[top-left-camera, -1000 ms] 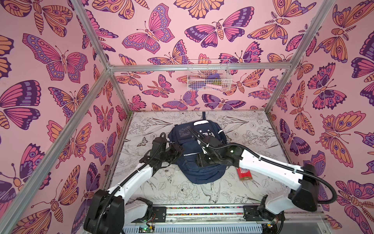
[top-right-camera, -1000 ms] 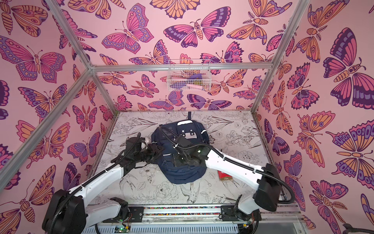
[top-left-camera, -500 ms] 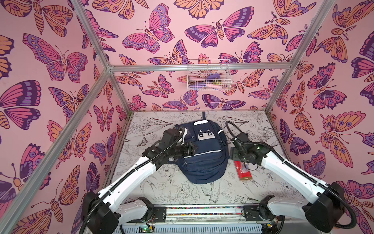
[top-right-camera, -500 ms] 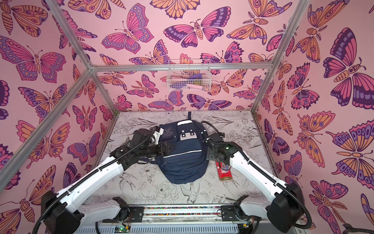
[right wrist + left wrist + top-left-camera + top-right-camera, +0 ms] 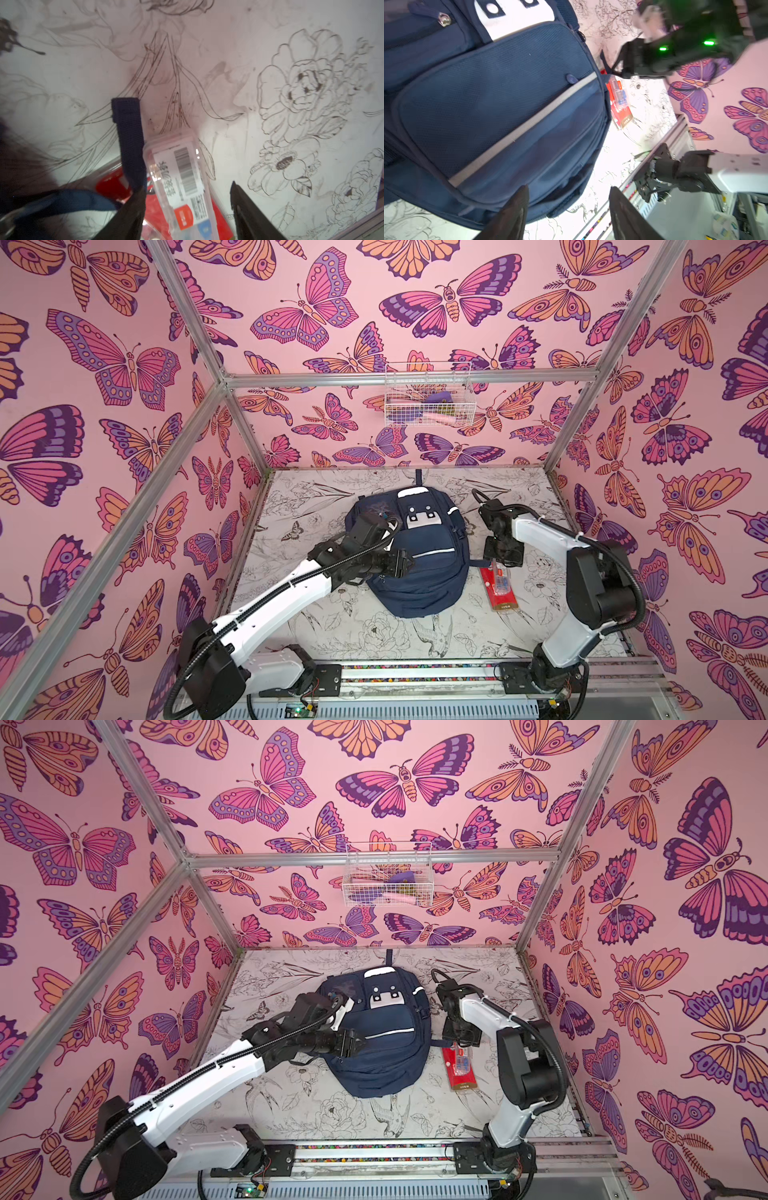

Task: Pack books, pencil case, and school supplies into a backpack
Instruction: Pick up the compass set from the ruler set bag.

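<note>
Backpack [image 5: 419, 572] lies mid-table. Right gripper [image 5: 188, 188] wide, empty, over clear case [image 5: 178, 164] just beside it; should drop straight, straddle its narrow width, miss strap [image 5: 128, 133]. Left gripper [image 5: 568, 187] wide, empty, above backpack front.

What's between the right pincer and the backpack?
A loose navy strap off the backpack, its end lying over the red supply pack below the open right pincer; otherwise bare printed table. Clearest in the right wrist view.
</note>
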